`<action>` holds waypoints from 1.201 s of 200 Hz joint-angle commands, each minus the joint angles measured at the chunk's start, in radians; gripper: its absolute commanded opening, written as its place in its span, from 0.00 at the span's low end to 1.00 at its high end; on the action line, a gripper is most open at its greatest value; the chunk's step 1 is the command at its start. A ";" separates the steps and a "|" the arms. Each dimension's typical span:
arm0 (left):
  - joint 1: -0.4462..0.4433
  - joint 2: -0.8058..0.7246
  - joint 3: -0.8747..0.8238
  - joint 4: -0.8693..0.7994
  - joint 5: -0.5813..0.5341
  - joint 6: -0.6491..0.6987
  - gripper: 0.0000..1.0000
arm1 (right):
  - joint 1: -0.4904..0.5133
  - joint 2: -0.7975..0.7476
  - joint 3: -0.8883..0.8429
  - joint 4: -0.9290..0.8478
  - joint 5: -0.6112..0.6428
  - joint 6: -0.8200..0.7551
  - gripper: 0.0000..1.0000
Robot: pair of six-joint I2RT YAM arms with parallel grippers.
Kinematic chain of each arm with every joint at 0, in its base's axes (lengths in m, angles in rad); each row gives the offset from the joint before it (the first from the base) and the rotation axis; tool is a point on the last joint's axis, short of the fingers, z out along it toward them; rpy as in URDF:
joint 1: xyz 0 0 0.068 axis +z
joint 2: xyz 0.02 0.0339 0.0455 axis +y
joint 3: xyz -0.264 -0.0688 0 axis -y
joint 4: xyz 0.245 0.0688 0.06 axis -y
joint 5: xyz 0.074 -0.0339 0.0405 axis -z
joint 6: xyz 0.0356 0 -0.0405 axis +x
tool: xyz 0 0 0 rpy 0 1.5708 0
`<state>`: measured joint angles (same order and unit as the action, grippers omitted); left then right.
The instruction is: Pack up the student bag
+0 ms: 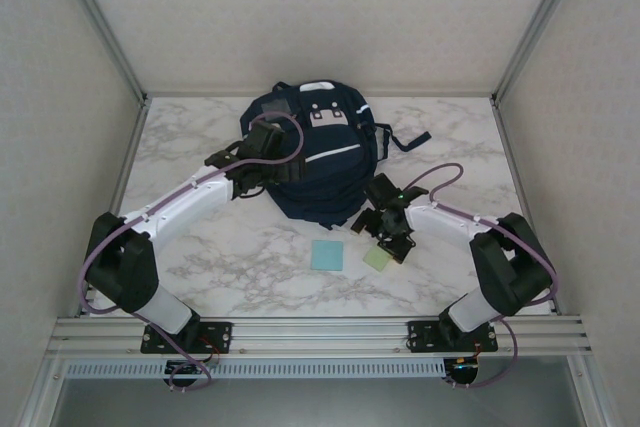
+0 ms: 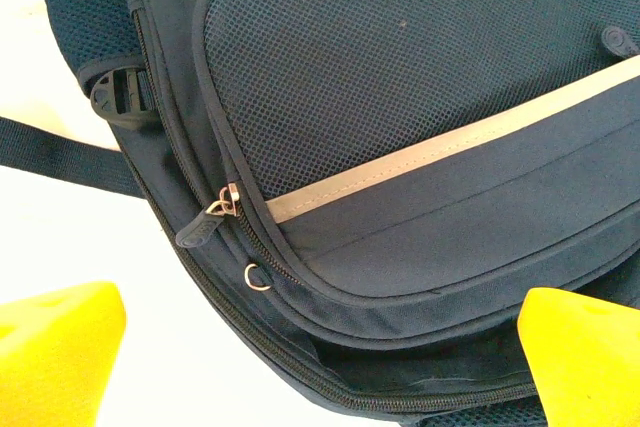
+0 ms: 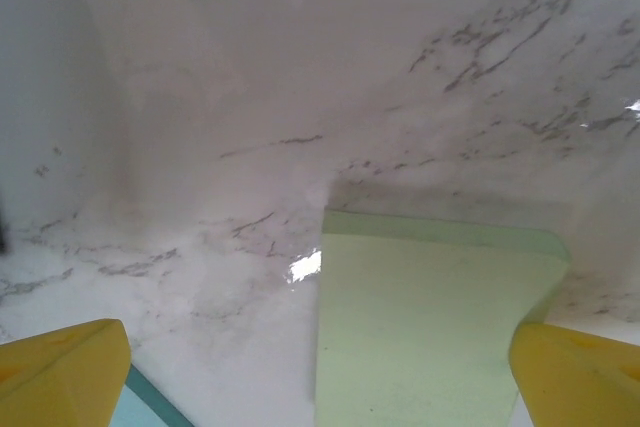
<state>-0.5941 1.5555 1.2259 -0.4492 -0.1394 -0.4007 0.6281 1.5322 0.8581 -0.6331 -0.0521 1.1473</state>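
Left hand [image 2: 320, 362] gapes wide over the navy, white-striped student bag [image 1: 325, 152]; right hand [image 3: 320, 377] gapes wide too.

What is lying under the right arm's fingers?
A pale green pad lies flat on the marble table, below the open yellow fingers. A light blue pad lies beside it. From above, the arm covers part of the green pad.

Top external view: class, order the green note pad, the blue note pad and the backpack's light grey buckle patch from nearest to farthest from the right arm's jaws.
1. Green note pad: directly beneath the open jaws.
2. Blue note pad: just to its left.
3. Light grey buckle patch: at the far end of the backpack.
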 commanded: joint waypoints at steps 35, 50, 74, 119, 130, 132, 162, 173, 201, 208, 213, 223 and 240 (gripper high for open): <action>-0.006 0.009 0.053 -0.021 0.016 0.015 1.00 | 0.045 -0.024 0.000 -0.184 0.092 -0.036 0.99; -0.006 0.015 0.060 -0.020 0.026 0.012 1.00 | 0.048 -0.020 0.014 -0.201 0.100 -0.046 0.99; -0.007 0.011 0.061 -0.024 0.025 0.010 1.00 | 0.056 -0.028 0.036 -0.242 0.122 -0.048 0.99; -0.006 0.014 0.055 -0.027 0.015 0.006 1.00 | 0.057 0.001 -0.021 -0.107 0.046 0.004 0.93; -0.007 0.011 0.053 -0.026 0.015 0.006 1.00 | 0.059 0.013 -0.031 -0.084 0.043 0.010 0.90; -0.007 0.011 0.052 -0.026 0.015 0.006 1.00 | 0.059 0.014 -0.031 -0.080 0.043 0.011 0.89; -0.007 0.011 0.049 -0.028 0.008 0.014 1.00 | 0.059 0.023 -0.061 -0.031 0.045 0.027 0.79; -0.007 0.009 0.047 -0.026 0.009 0.015 1.00 | 0.059 0.023 -0.070 -0.022 0.043 0.028 0.75; -0.007 0.011 0.046 -0.023 0.008 0.014 1.00 | 0.060 0.021 -0.081 -0.029 0.057 0.027 0.62; -0.007 0.014 0.046 -0.022 0.009 0.018 1.00 | 0.059 0.019 -0.083 -0.031 0.064 0.024 0.56; -0.009 0.015 0.046 -0.019 0.012 0.022 1.00 | 0.059 0.017 -0.082 -0.036 0.068 0.022 0.54; -0.010 0.018 0.046 -0.015 0.015 0.037 0.99 | 0.059 0.011 -0.078 -0.042 0.076 0.016 0.52; -0.015 0.024 0.047 -0.008 0.015 0.090 0.99 | 0.056 -0.002 -0.055 -0.067 0.095 -0.014 0.52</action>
<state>-0.5949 1.5661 1.2610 -0.4534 -0.1284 -0.3813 0.6785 1.5333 0.8028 -0.7174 0.0204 1.1629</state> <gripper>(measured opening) 0.995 0.523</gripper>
